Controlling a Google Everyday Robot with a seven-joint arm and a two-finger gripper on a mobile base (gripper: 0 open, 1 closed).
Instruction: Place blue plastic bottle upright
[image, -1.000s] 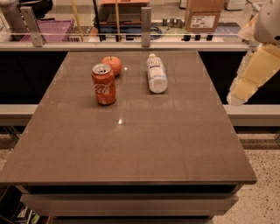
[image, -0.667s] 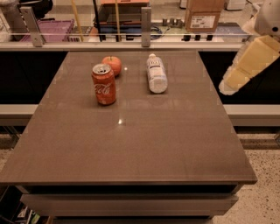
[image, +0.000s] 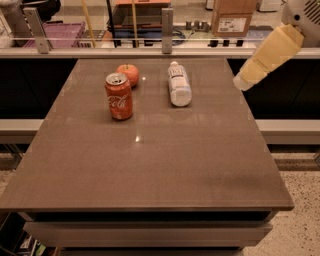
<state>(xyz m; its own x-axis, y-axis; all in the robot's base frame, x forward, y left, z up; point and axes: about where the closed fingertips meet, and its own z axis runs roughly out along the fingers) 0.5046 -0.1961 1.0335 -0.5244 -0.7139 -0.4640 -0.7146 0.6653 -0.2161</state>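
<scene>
The blue plastic bottle (image: 179, 84) lies on its side on the far middle of the brown table (image: 150, 165), with its white cap pointing toward the far edge. My gripper (image: 241, 81) is the pale tan piece at the upper right. It hangs in the air over the table's right edge, to the right of the bottle and apart from it, holding nothing that I can see.
A red Coca-Cola can (image: 119, 96) stands upright left of the bottle. An orange-red apple (image: 128, 74) sits just behind the can. A glass rail with metal posts (image: 167, 24) runs along the far edge, with boxes and shelves behind it.
My gripper has moved left and upward, from beside the table's right edge toward the bottle's side. The bottle, can and apple have not moved.
</scene>
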